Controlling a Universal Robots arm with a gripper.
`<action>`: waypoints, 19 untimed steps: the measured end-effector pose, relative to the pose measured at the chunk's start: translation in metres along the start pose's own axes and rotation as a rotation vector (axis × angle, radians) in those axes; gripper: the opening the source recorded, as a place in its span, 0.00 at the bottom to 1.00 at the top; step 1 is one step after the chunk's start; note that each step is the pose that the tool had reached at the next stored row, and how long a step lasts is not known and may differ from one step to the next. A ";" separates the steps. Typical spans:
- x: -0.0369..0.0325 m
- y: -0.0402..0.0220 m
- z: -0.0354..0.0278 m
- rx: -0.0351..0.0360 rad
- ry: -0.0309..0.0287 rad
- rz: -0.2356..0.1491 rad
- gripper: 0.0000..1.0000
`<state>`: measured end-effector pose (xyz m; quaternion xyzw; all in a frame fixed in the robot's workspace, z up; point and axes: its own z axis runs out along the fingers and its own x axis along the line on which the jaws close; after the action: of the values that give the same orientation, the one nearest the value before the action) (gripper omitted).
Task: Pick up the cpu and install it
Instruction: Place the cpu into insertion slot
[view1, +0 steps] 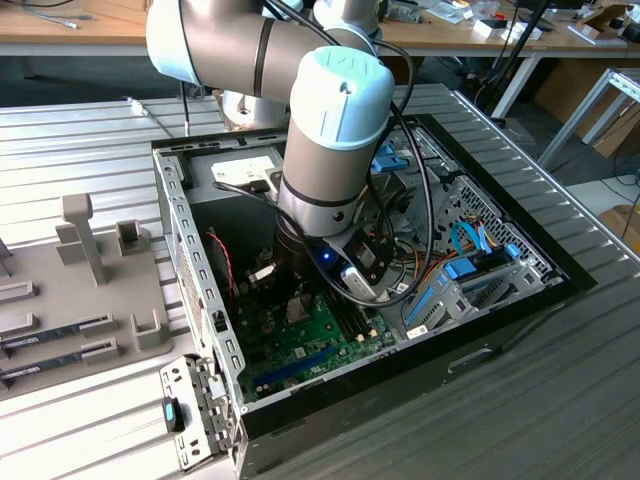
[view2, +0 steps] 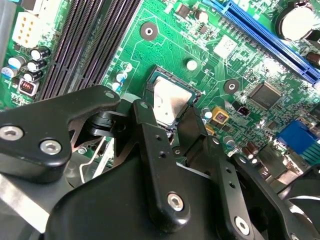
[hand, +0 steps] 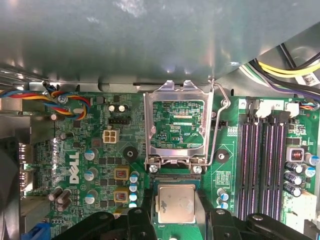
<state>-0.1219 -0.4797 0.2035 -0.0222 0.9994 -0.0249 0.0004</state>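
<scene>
end effector: I see its two black fingers drawn in narrow, one against each of two opposite edges of the chip. I judge it has hold of the chip.
cpu: it lies flat with its silver top up, between the fingers and right at the socket on the motherboard. I cannot tell whether it is seated or just above.
load plate: it is swung open just beside the cpu, with its wire lever lifted alongside.
neighbours: small capacitors stand close to one finger, and the black memory slots run on the other side, further off.
risk, tilt: if one edge meets the socket frame first, I expect the chip to cock and press on the contacts unevenly.
risk, orientation: I cannot check the corner marking from here, and a turned chip would not drop in.
risk, clearance: the fingers have little room, so a sideways slip could knock the capacitors or the open plate.
case: it lies open on its side, with the arm reaching down into it and cables looping near the wrist.
table: it is ribbed grey metal. On the exterior view's left a grey fixture carries memory sticks.
room: wooden workbenches with clutter run along the back.
</scene>
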 end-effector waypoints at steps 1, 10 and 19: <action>-0.0004 0.0000 0.0000 0.0000 -0.0002 -0.003 0.45; -0.0016 -0.0011 0.0007 0.0001 0.0000 -0.006 0.45; -0.0021 -0.0011 0.0011 0.0001 0.0000 -0.006 0.45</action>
<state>-0.1197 -0.4808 0.2025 -0.0251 0.9994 -0.0250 0.0004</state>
